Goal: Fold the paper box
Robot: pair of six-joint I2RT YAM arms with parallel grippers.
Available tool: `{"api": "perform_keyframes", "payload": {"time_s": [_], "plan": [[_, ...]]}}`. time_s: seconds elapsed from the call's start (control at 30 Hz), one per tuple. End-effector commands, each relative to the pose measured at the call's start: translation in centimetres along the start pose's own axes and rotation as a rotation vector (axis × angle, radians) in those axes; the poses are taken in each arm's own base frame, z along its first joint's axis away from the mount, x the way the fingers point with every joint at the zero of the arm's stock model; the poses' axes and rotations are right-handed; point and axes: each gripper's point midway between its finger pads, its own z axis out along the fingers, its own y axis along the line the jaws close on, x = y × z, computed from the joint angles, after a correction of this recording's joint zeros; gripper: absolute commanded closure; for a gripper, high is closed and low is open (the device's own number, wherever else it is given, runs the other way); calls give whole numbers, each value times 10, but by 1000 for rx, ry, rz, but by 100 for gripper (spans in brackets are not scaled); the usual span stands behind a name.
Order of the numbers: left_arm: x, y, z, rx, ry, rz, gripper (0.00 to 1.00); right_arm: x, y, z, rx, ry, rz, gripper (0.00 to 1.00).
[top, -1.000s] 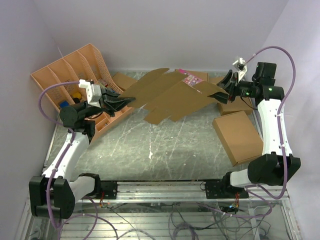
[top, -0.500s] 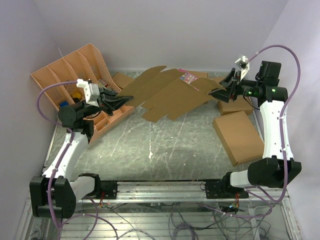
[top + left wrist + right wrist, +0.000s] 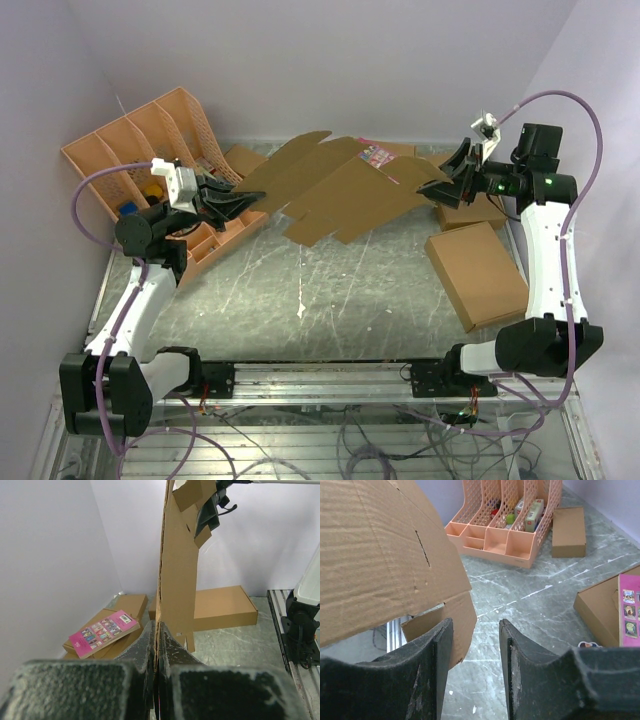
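The paper box (image 3: 330, 195) is a flat brown die-cut sheet held in the air over the back of the table. My left gripper (image 3: 252, 203) is shut on its left edge. In the left wrist view the sheet (image 3: 177, 570) stands edge-on, rising out of the closed gripper (image 3: 157, 627). My right gripper (image 3: 432, 188) is at the sheet's right end. In the right wrist view it (image 3: 476, 622) is open. The sheet (image 3: 380, 555) fills the upper left there, and one flap hangs beside the left finger (image 3: 437, 645), reaching slightly into the gap.
A peach file organiser (image 3: 150, 140) stands at the back left, with a small brown box (image 3: 245, 160) beside it. A brown box bearing a pink card (image 3: 385, 155) lies behind the sheet. A large flat brown box (image 3: 478, 272) lies at the right, and another box (image 3: 470, 212) lies under the right gripper.
The right arm has barely moved. The sheet's right end and its near flaps have barely moved either. The left gripper has barely moved.
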Motion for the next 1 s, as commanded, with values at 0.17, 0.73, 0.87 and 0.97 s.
{"api": "perform_keyframes", "payload": {"time_s": [0.17,0.73,0.87,0.97], "plan": [[-7,5,-2,-12,-10,54,93,-17,16,-3,-3,-16,-35,58],[-11,3,-2,-6,-26,54,93,-4,17,-2,-16,-6,4,58],[-13,2,-2,-4,-38,52,93,0,17,1,-28,-6,16,56],[-14,1,-2,-1,-41,51,93,2,18,3,-37,-8,29,56]]}}
